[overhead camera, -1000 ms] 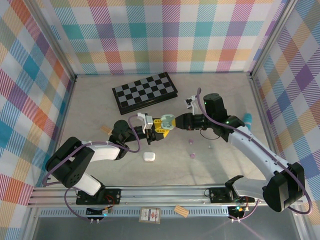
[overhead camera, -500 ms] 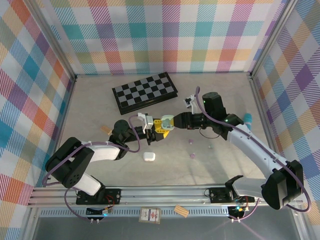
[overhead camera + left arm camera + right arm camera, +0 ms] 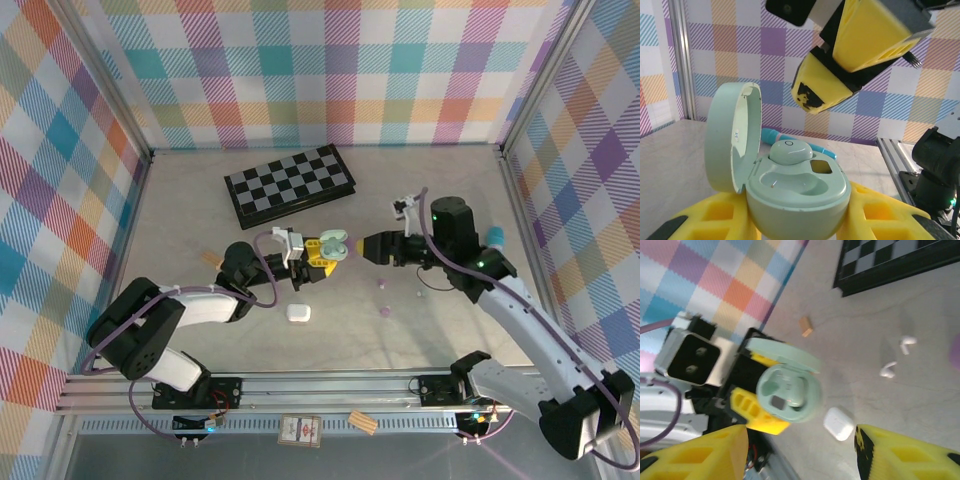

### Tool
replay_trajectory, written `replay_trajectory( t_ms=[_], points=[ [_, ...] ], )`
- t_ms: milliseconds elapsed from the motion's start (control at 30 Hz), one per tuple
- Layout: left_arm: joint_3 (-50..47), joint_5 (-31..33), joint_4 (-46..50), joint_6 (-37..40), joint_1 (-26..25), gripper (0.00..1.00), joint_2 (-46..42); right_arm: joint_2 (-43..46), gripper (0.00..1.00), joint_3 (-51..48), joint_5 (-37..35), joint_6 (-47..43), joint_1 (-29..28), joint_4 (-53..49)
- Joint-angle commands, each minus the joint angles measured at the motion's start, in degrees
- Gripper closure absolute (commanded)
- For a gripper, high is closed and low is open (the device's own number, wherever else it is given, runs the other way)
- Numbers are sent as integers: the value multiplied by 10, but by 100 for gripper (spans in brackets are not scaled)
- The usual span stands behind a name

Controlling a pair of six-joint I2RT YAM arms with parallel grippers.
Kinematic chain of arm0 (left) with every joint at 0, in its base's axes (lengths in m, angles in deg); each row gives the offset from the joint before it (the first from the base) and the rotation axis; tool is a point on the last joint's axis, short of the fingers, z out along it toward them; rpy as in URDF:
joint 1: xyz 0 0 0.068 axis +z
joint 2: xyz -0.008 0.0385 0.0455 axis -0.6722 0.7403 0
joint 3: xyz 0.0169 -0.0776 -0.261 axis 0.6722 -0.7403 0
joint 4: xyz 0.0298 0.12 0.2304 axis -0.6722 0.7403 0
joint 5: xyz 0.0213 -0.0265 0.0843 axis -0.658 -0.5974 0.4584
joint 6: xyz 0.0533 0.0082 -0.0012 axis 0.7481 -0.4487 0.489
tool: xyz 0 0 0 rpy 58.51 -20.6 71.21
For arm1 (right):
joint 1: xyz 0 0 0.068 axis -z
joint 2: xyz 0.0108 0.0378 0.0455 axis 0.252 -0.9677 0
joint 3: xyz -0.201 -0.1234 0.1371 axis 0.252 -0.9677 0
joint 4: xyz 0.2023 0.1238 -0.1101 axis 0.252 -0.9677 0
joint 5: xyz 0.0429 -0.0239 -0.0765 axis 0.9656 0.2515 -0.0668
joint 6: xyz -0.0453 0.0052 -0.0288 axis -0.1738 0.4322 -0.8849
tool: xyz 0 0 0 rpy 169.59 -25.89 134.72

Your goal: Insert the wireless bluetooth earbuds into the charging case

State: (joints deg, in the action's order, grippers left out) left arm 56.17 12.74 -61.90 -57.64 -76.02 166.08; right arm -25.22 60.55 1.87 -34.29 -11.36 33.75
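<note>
The left tool (image 3: pixel 328 250) is closed on the mint-green charging case (image 3: pixel 797 192) and holds it up above the worktop (image 3: pixel 200 220); the lid (image 3: pixel 732 135) is swung open to one side; one mint earbud (image 3: pixel 790 151) sits in the far socket, and the near socket (image 3: pixel 790 181) looks empty. The right tool (image 3: pixel 372 247) stands just beside the case, on its right side, apart from it; in the right wrist view its yellow fingers (image 3: pixel 695 452) are spread wide with nothing between them, so it is open and carries nothing.

The relation that matters now, in my judgement, is between this empty tool and the loose buds; they lie on the worktop below it and toward the near edge. One lilac earbud (image 3: pixel 380 284) is almost under the fingertips; a second lilac earbud (image 3: pixel 385 312) lies a little closer to the arm bases; a small pale earbud (image 3: pixel 420 293) lies to the right of both, and its colour I cannot decide. A white earbud (image 3: pixel 888 369) with a stem lies to the right of the white case (image 3: pixel 838 423).

The right arm is the nearer one and the only free one; its way goes downward and slightly back toward its own base, away from the held case. The long axis of such small buds I cannot read from above; the mate of the mint bud I cannot find with certainty.
</note>
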Motion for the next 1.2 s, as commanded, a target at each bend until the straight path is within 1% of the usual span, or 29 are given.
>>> replay_trajectory(
  t_ms=[0, 100, 200, 333, 533, 733, 967, 1167],
  points=[
    [-11, -3, -37, 3, 11, 68, -24, 23, 41, -34, -74, 21, 22, -12],
    [-16, -3, -35, 2, 17, 68, -33, 42, 41, -61, -136, 72, 52, -40],
    [-20, -4, -34, 1, 19, 68, -38, 54, 41, -86, -181, 108, 81, -78],
    [-23, -8, -32, 3, 19, 68, -41, 53, 41, -124, -216, 123, 115, -114],
    [-23, -10, -18, 10, 18, 68, -50, 27, 41, -196, -212, 140, 168, -81],
    [-20, -12, 6, 18, 18, 68, -62, -24, 41, -240, -175, 139, 209, 0],
    [-16, -15, 4, 15, 16, 68, -56, -84, 46, -243, -169, 120, 225, 46],
    [-14, -15, 7, 16, 16, 68, -57, -117, 46, -247, -180, 119, 233, 68]
  ],
)
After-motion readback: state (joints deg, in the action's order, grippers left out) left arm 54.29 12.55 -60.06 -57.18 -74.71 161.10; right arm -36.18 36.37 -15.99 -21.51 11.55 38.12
